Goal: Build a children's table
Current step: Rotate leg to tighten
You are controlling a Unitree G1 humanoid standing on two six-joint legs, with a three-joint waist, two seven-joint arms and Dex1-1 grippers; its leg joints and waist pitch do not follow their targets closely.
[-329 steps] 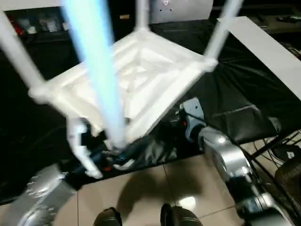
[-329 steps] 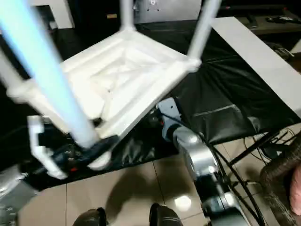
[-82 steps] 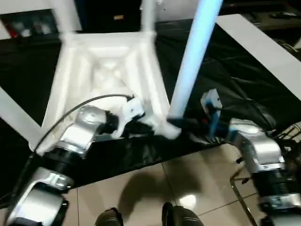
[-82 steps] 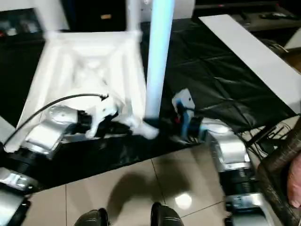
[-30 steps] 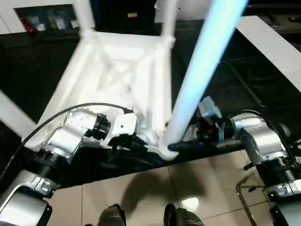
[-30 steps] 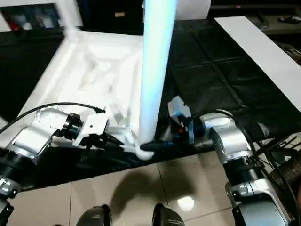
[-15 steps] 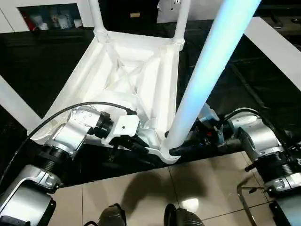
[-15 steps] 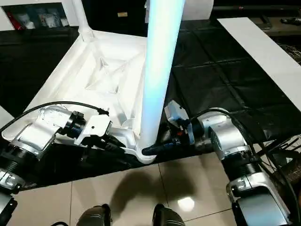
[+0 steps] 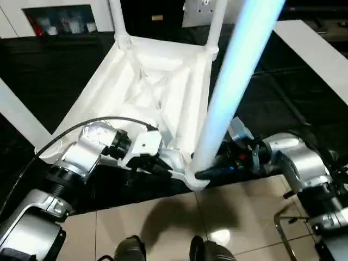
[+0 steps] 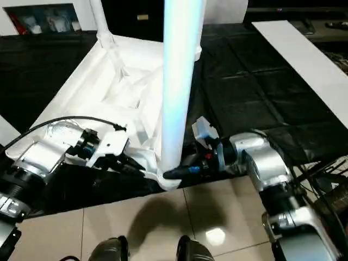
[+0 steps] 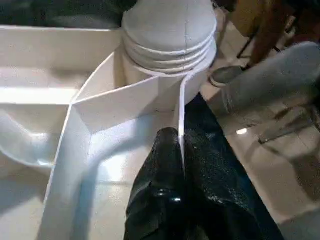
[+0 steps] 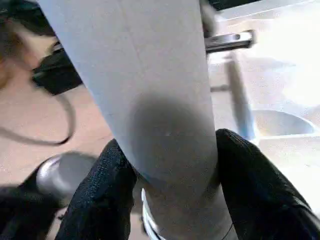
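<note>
Right pincer [image 12: 167,185] clamped round the base of the near leg [image 9: 234,81], one black finger [image 12: 102,195] on each side of the round shaft, just above the corner socket [image 9: 194,178]. Left pincer [image 11: 181,165] pressed together on a thin rib [image 11: 181,115] of the table top [image 9: 149,92], beside that same socket.

Table top lies upside down, ribbed underside up, on the black-covered desk [image 9: 49,70], its near corner at the desk's 6 o'clock edge, overhanging the tiled floor [image 9: 163,223]. Near leg stands in the socket, rising toward 1 o'clock out of frame. Two more legs [image 9: 117,19] stand in the far corners at 12 o'clock; a fourth [image 9: 22,117] sticks out at 9 o'clock.

Silver forearms come in from 7 and 4 o'clock; a black cable [image 9: 81,128] loops over the left wrist. White panel [image 9: 315,54] lies on the desk at 2 o'clock. Robot's feet [image 9: 130,251] at 6 o'clock on the floor.
</note>
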